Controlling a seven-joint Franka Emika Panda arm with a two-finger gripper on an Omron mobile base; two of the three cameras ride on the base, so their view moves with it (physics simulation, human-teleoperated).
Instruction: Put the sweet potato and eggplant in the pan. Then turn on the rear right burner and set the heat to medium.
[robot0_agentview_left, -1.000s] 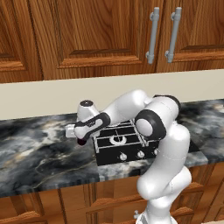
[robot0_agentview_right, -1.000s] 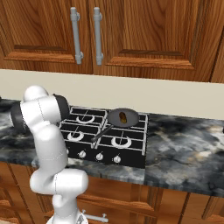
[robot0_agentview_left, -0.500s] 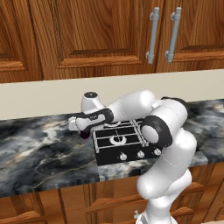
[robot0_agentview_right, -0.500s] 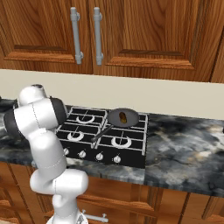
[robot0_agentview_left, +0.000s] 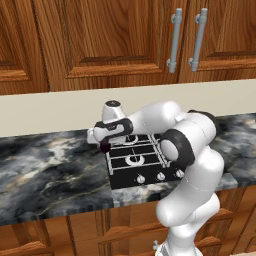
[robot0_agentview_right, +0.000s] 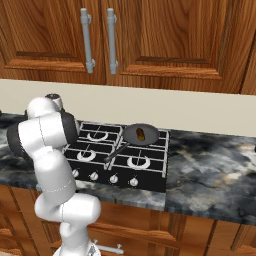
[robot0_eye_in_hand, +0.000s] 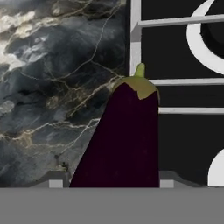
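Observation:
My gripper (robot0_agentview_left: 101, 141) is shut on the eggplant (robot0_eye_in_hand: 127, 131), a glossy dark purple oval with a green cap that fills the gap between the fingertips (robot0_eye_in_hand: 56, 180). It hangs over the left edge of the stove (robot0_agentview_left: 142, 162), where the marble counter meets the black top. The small dark pan (robot0_agentview_right: 131, 136) sits on the rear right burner (robot0_agentview_right: 161, 139), its thin black handle pointing to the front left. The orange-brown sweet potato (robot0_agentview_right: 142, 134) lies inside the pan.
Several silver knobs (robot0_agentview_right: 114, 178) line the stove's front. Dark marble counter (robot0_agentview_left: 50, 165) stretches left of the stove and also to its right (robot0_agentview_right: 210, 165). Wooden cabinets with metal handles (robot0_agentview_right: 111, 40) hang above a beige backsplash.
The arm has carried the eggplant to the right, from over the counter to the stove's left edge. The pan and sweet potato have stayed put.

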